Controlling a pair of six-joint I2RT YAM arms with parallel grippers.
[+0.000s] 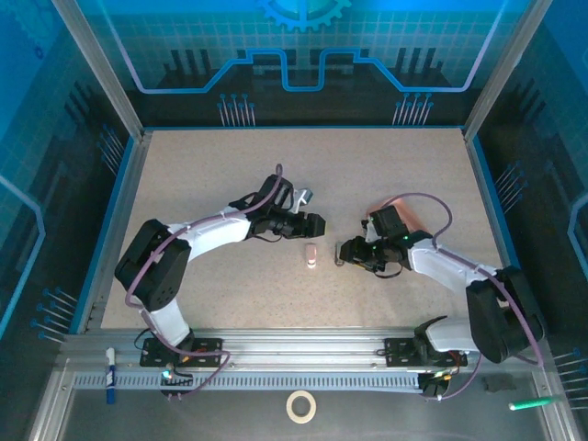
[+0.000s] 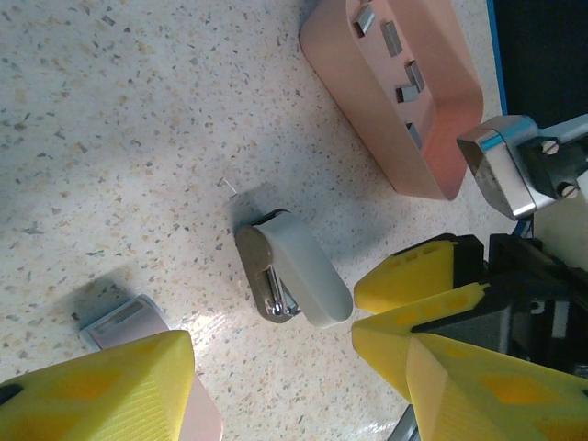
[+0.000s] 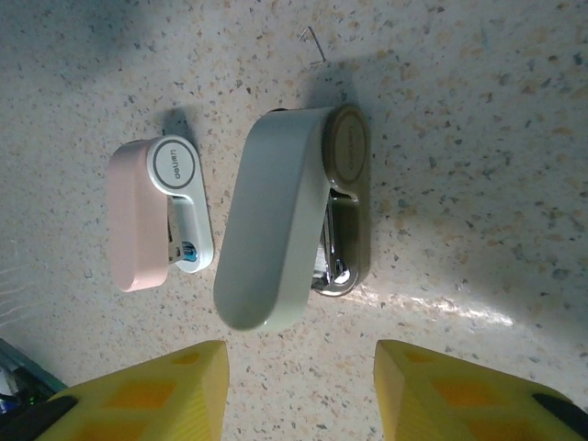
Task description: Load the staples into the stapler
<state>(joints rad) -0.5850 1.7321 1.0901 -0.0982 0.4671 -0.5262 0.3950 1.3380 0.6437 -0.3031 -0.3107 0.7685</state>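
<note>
The white stapler (image 3: pixel 289 220) lies on the speckled table (image 1: pixel 211 165) near its middle, with shiny metal showing between its two halves. A small pink-and-white item (image 3: pixel 158 213) sits just beside it at 9 o'clock in the right wrist view, and a loose bent staple (image 3: pixel 314 44) lies at 12. The left gripper (image 2: pixel 299 358) and the right gripper (image 3: pixel 301 358) both hover released, with nothing between their yellow fingers. The staples (image 2: pixel 391 39) rest in a pink tray (image 2: pixel 432 156) at the stapler's 2 o'clock in the left wrist view.
</note>
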